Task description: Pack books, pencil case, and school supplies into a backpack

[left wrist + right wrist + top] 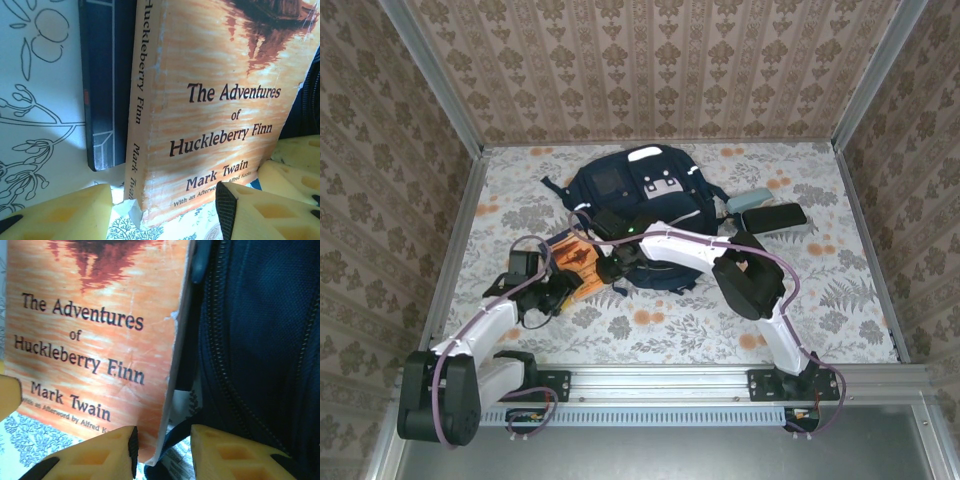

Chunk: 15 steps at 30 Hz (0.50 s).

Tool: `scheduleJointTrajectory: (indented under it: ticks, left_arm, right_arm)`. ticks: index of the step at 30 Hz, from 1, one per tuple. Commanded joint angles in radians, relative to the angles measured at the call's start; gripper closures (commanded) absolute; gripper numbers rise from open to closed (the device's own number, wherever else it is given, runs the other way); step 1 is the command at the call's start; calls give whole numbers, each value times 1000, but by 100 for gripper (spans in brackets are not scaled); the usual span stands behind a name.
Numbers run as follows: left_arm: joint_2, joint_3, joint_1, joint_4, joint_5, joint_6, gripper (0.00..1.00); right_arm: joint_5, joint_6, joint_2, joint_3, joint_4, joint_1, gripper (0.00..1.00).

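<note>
Paperback [95, 340], long axis running away from right gripper [163, 442], jaws open astride its fore-edge (left gripper [164, 195] open too).

Left wrist view: the orange book [210, 115] runs off the top edge, cropping its dark cover picture. One fingertip [260, 215] of the left gripper [160, 200] covers the middle of the small line under the author's name. The dark blue book [105, 85] is also cut off at the top.

Right wrist view: the backpack [260, 340] overflows the right edge.

From above: the right arm [685, 245] covers part of the orange book. A pale green object [750, 200] and a black object [775, 217] are too small to identify.
</note>
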Motion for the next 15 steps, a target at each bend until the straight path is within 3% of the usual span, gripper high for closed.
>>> scheduleJointTrajectory:
  ticks: [1, 15]
  left_arm:
    - [17, 3, 5, 15, 23, -10, 41]
    - [90, 16, 4, 160, 145, -38, 42]
  right_arm:
    - [13, -37, 34, -21, -36, -18, 65]
    - [-10, -43, 88, -28, -58, -23, 63]
